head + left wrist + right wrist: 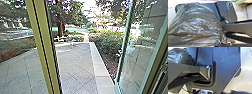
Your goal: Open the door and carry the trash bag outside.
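A glass door [136,47] stands open on the robot's right in the head view, its frame pale green and its pane streaked with white glare and reflections. On the left, a yellow-green post [41,37] with dark seams slants down from the top edge to the bottom.

Between the post and the door lies a yard of square grey paving slabs [73,65], their joints running diagonally. A pale stone border [98,65] edges the paving on the right, with a strip of brown soil [110,65] and leafy green bushes [108,42] beyond it. Farther off stand a tree with a thick reddish-brown trunk [60,27] and a band of bright green lawn [75,30]. Sunlight comes through the foliage.

The trash bag [199,25] is dark, glossy and creased, catching light along its folds. It bulges large in the left wrist view, in front of part of the robot's dark base plate [225,10]. A piece of it also appears in the right wrist view, near the jointed bar [186,70].

Whether the left gripper is spread, closed or pinching the bag cannot be told; nor can the state of the right gripper.
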{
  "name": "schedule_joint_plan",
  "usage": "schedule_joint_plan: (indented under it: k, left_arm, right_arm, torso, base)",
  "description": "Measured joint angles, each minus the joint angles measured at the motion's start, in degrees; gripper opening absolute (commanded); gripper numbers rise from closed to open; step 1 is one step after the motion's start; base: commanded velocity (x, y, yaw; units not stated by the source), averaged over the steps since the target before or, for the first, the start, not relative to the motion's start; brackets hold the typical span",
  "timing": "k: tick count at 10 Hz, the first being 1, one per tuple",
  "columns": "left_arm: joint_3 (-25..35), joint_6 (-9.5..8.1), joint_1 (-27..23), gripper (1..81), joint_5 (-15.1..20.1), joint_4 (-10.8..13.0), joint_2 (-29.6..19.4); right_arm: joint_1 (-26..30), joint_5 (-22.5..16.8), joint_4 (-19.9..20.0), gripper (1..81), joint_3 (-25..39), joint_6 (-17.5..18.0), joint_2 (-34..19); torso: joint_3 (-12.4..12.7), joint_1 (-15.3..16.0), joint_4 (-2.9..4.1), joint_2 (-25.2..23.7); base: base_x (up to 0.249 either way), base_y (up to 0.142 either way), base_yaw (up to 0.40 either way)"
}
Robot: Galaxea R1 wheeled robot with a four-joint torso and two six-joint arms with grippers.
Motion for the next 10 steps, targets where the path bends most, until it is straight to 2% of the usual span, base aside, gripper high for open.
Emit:
schedule_joint_plan:
  k: [6, 10]
  left_arm:
    - [0.00, 0.00, 0.01, 1.0, 0.00, 0.66, 0.46]
    - [-0.09, 0.00, 0.01, 1.0, -0.02, 0.66, 0.39]
  right_arm:
    - [-0.30, 0.02, 0.00, 81.1, -0.04, 0.00, 0.00]
    - [-0.28, 0.05, 0.00, 81.1, -0.09, 0.00, 0.05]
  torso:
    - [0.00, 0.00, 0.00, 0.00]
    - [0.00, 0.00, 0.00, 0.00]
  base:
    - [0.000, -0.131, 0.000]
    - [0.000, -0.103, 0.000]
